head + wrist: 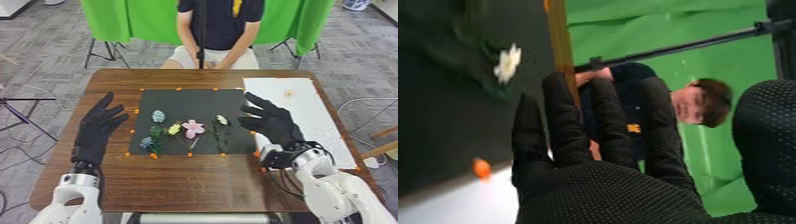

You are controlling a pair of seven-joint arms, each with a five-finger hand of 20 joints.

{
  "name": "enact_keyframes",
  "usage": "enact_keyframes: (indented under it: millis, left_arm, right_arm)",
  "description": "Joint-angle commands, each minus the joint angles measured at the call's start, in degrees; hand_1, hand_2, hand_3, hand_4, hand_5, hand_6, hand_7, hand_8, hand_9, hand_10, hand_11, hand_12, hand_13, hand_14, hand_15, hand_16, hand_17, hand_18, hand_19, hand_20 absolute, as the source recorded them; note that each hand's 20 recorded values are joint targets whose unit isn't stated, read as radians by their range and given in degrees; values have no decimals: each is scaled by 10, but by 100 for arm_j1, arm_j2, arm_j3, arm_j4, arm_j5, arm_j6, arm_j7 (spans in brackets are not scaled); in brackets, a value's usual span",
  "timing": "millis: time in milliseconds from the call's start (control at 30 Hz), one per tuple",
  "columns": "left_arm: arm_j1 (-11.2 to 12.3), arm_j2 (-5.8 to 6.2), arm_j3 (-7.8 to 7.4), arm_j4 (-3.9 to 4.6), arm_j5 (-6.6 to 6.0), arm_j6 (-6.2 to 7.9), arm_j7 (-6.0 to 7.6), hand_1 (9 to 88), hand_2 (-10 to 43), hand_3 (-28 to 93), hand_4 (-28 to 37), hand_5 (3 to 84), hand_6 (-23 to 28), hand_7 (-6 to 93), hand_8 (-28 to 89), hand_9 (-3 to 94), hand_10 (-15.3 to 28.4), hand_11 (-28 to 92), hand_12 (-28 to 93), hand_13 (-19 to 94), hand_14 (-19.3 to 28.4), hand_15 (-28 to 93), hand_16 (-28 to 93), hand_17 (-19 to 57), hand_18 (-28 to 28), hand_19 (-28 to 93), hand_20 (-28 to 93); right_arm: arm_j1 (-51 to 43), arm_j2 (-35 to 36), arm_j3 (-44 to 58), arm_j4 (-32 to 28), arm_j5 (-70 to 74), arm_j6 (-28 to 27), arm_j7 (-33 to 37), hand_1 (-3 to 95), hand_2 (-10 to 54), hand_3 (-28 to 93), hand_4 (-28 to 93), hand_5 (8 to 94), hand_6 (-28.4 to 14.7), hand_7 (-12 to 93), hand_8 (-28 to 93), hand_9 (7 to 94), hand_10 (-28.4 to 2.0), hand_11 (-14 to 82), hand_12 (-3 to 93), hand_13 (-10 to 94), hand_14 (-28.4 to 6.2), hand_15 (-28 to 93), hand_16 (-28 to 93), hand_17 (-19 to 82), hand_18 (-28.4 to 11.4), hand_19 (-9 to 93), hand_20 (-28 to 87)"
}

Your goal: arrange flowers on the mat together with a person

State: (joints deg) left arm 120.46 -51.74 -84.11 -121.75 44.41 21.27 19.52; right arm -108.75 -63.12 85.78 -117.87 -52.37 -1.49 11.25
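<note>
The black mat (191, 100) lies on the brown counter (195, 192), with orange bits (179, 89) around its edges, and five flowers rest on it. Toward the mat's left side are two blue ones: the upper blue flower (158, 116) lies far side up the mat, and the lower blue flower (147, 142) is near the left edge, with green leaves between them. Just to their right is the yellow flower (174, 129), and beside that the pink flower (193, 128), the broadest bloom of the lot (its stem slants down toward the near edge). The white flower (221, 120) lies apart from these, nearer the mat's right side, its green stem pointing toward the robot. The left hand (91, 132) is beyond the mat's left edge, palm side hard to judge, its fingers loosely extended and holding nothing. The right hand (274, 124) is by the mat's right edge, partly in front of the white sheet (315, 122); it is well open, fingers extended and thumb apart from them, with nothing in its hold. The right wrist view shows the same open hand, with the white flower on the dark mat beyond and apart from the fingers. On the sheet, near its far end, lies a small pale thing (289, 93), too small to make out. Green cloth (311, 20) hangs past the counter's far side.
</note>
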Motion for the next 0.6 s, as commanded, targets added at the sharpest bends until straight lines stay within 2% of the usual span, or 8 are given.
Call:
enact_keyframes:
  millis: [33, 200, 433, 533, 600]
  left_arm:
    - [147, -141, -32, 12, 100, -140, -150, 214, 61, 793, -283, 323, 28, 110, -100, 336, 165, 204, 82, 241, 243, 451, -84, -94, 229, 437, 118]
    - [162, -163, -64, 6, 117, -145, -169, 211, 60, 794, -283, 323, 26, 109, -100, 336, 163, 200, 83, 242, 241, 445, -82, -94, 229, 434, 117]
    - [131, -108, -29, 16, 61, -117, -86, 210, 61, 794, -283, 323, 26, 107, -99, 337, 162, 198, 84, 243, 242, 444, -79, -94, 229, 433, 118]
    - [123, -137, -49, 20, 92, -161, -134, 210, 61, 794, -283, 323, 25, 107, -99, 337, 164, 199, 84, 243, 242, 444, -79, -94, 229, 433, 118]
    - [114, -120, -34, 19, 75, -130, -108, 211, 62, 793, -283, 324, 25, 106, -99, 337, 164, 199, 85, 244, 243, 445, -79, -94, 229, 432, 118]
  right_arm:
    - [-226, -464, 176, -135, -422, -178, -16, 156, 54, 772, -283, 354, 44, 113, -116, 380, -119, 48, 142, 291, -177, 216, 164, -4, -191, 416, 161]
    - [-298, -598, 254, -168, -501, -152, -43, 152, 54, 771, -283, 342, 49, 110, -114, 376, -118, 44, 144, 291, -177, 209, 173, -5, -191, 410, 163]
    - [-343, -635, 259, -184, -589, -254, -55, 147, 54, 771, -283, 343, 49, 109, -114, 379, -119, 42, 144, 296, -181, 207, 183, -6, -191, 408, 167]
    - [-368, -665, 248, -192, -644, -239, -75, 146, 55, 771, -283, 343, 49, 109, -113, 381, -120, 42, 144, 299, -181, 209, 184, -6, -192, 408, 169]
    - [-339, -670, 237, -179, -571, -188, -71, 146, 55, 771, -283, 344, 49, 109, -113, 382, -120, 41, 144, 299, -181, 209, 184, -6, -191, 407, 169]
